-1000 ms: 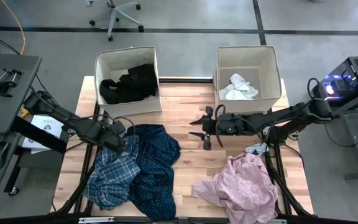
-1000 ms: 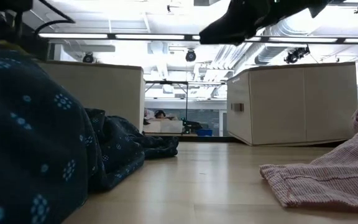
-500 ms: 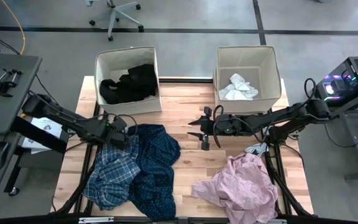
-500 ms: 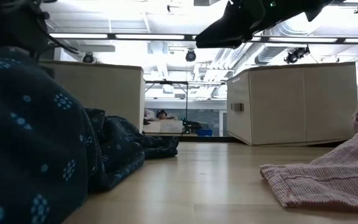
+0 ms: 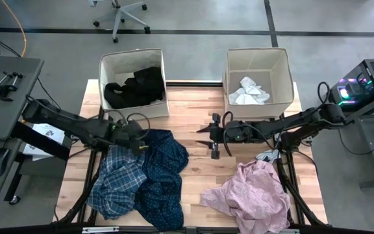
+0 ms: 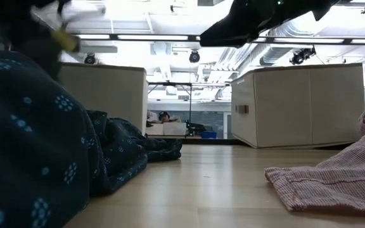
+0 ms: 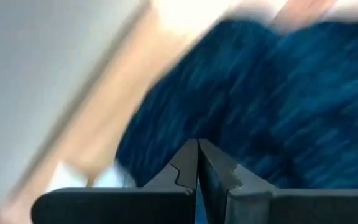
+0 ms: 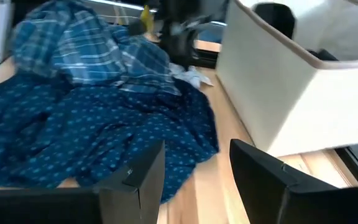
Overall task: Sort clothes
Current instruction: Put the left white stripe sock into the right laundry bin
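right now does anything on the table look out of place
One small pale sock lies at the table's right edge, beside the right arm and above the crumpled pink garment, apart from the other white items in the right beige box.

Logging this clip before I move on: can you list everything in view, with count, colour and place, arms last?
Fabric boxes: 2, beige, far side of table; left box, right box.
Black garment: 1, in left box.
White items: a few, in right box.
Plaid shirt: 1, blue-white, near left.
Navy patterned shirt: 1, beside the plaid.
Pink garment: 1, pale, near right.
Table: 1, light wood.
Office chair: 1, behind table.
Left gripper: shut, at the pile's far edge.
Right gripper: open, above table centre.
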{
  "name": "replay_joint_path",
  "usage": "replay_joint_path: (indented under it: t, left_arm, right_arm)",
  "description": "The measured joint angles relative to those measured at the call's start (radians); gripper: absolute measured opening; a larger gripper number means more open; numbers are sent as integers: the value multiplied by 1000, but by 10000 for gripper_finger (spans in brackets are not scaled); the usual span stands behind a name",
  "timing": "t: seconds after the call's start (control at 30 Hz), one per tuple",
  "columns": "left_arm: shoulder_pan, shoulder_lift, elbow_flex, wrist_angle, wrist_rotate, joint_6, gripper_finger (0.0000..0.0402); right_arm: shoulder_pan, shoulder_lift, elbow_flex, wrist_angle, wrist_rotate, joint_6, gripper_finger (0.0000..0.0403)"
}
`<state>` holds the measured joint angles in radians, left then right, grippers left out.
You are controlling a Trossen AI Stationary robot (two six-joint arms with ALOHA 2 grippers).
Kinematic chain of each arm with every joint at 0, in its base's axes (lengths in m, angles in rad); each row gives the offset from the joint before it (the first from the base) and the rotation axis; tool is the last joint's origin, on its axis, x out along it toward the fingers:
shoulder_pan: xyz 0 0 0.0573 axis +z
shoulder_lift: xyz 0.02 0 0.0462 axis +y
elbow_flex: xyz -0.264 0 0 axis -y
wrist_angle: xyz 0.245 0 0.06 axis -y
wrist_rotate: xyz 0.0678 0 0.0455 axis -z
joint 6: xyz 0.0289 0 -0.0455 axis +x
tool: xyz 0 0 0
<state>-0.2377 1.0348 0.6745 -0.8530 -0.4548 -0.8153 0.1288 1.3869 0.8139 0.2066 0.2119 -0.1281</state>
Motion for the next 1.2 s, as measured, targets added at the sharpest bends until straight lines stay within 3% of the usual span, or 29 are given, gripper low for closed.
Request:
replay_joint_path:
  t: [0.1, 0.23, 0.43, 0.6, 0.73, 0.9, 1.03, 1.2]
  left_arm:
    - [-8, 0, 93, 71, -28, 111, 0]
    - [-8, 0, 139, 76, -3, 126, 0]
    - [-7, 17, 85, -208, 17, -101, 9]
    - [-2, 15, -49, -228, 84, -241, 64]
    - [18, 15, -146, -187, 77, -313, 125]
    - [59, 15, -238, -61, 63, -307, 172]
    - [91, 15, -302, 14, 116, -258, 155]
    - [101, 13, -315, 50, 144, -199, 47]
  right_arm:
    - [14, 0, 0, 0, -4, -3, 169]
    - [23, 0, 0, 0, -3, -3, 169]
    - [24, 0, 0, -4, -3, -2, 169]
    - [24, 0, 0, -6, -3, -1, 169]
    - [24, 0, 0, -6, -3, 0, 169]
    - [24, 0, 0, -6, -3, 20, 169]
    - [24, 0, 0, -7, -3, 23, 169]
    - [24, 0, 0, -6, -3, 23, 169]
